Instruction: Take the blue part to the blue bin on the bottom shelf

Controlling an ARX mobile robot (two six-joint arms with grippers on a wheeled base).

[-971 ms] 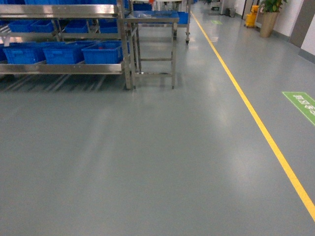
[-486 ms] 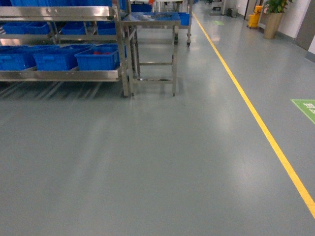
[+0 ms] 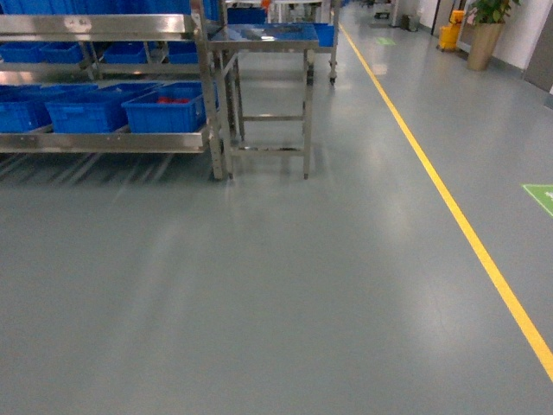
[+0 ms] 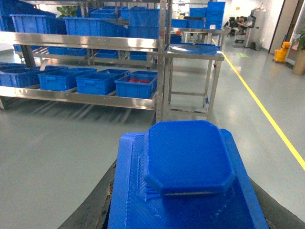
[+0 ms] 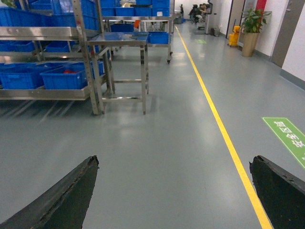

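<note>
The blue part (image 4: 186, 162) fills the lower left wrist view, a bright-blue block with a raised flat cap. My left gripper (image 4: 183, 193) is shut on it, its dark fingers (image 4: 97, 205) showing at both sides. My right gripper (image 5: 174, 162) is open above bare floor, with nothing between its fingers. The bottom shelf (image 3: 104, 140) (image 4: 81, 98) lies ahead to the left and carries a row of blue bins (image 3: 82, 111) (image 4: 97, 81). The rightmost crate (image 3: 164, 108) (image 4: 136, 86) shows red contents. Neither gripper appears in the head view.
A steel table (image 3: 263, 39) (image 5: 119, 40) stands right of the rack, with nothing on it. A yellow floor line (image 3: 449, 199) runs along the right, with a green floor sign (image 5: 286, 136) beyond it. Upper shelf levels hold more blue crates (image 4: 95, 24). A potted plant (image 5: 250, 28) stands at the far right.
In the head view the rack and the steel table have slid left and slightly down, and the green floor sign has drifted off to the right edge.
</note>
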